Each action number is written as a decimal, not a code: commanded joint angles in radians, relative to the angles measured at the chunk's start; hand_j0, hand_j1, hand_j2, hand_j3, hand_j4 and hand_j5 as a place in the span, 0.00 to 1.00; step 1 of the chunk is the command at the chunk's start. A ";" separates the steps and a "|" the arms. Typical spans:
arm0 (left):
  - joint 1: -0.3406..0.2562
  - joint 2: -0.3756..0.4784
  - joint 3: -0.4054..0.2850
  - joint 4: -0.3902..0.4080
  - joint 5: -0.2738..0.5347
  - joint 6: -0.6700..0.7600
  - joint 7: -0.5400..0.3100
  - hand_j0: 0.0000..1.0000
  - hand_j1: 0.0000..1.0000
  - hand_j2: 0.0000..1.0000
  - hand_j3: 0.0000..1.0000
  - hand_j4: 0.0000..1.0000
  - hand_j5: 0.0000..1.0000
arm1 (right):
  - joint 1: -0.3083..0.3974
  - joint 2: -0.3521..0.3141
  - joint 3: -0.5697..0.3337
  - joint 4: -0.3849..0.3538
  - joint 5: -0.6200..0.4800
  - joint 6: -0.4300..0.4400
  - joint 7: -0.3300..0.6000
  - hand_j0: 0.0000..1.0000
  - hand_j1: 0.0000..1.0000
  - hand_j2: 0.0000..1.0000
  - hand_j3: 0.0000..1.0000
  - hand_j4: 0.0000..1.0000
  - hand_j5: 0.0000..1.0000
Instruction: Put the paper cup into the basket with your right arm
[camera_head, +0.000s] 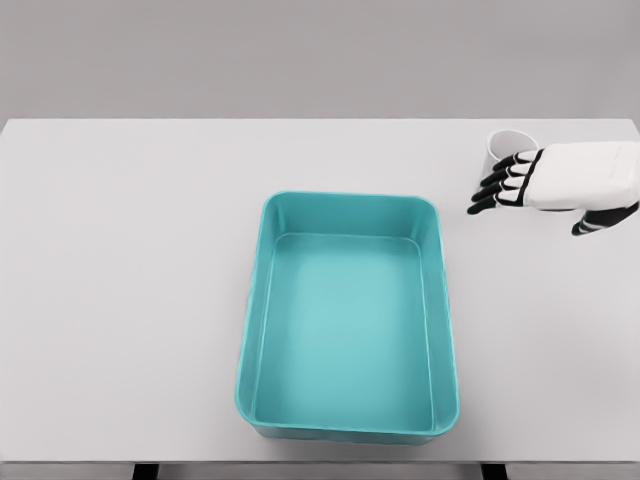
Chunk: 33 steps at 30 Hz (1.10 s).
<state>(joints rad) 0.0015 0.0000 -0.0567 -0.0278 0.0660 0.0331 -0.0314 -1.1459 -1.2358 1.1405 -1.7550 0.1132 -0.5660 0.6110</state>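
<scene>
A teal rectangular plastic basket (348, 316) sits at the near middle of the white table (120, 280), with nothing inside it. Far to its right, the white paper cup (507, 148) stands upright on the table. The right hand (545, 185) reaches in from the right edge, its black fingers (500, 188) loosely spread just in front of the cup, with no grasp visible.

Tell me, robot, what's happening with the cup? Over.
Right hand at paper cup, grasp unclear. Cup upright on table, outside basket. Path clear. Left arm unseen.
</scene>
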 joint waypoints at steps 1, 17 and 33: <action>0.000 0.000 0.000 0.000 0.000 0.001 -0.001 1.00 1.00 1.00 1.00 1.00 1.00 | 0.002 -0.001 -0.005 0.000 -0.001 0.005 0.000 1.00 1.00 1.00 1.00 1.00 1.00; 0.000 0.000 0.000 0.000 0.000 0.001 -0.001 1.00 1.00 1.00 1.00 1.00 1.00 | 0.035 0.203 -0.156 0.141 0.332 0.110 0.000 1.00 1.00 1.00 1.00 1.00 1.00; 0.000 0.000 0.000 0.000 0.000 0.001 -0.001 1.00 1.00 1.00 1.00 1.00 1.00 | 0.127 0.360 -0.277 0.443 0.289 0.143 0.000 1.00 1.00 1.00 1.00 1.00 1.00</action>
<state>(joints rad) 0.0015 0.0000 -0.0567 -0.0278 0.0660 0.0337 -0.0315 -1.0186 -0.9076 0.8681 -1.3488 0.3843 -0.4223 0.6113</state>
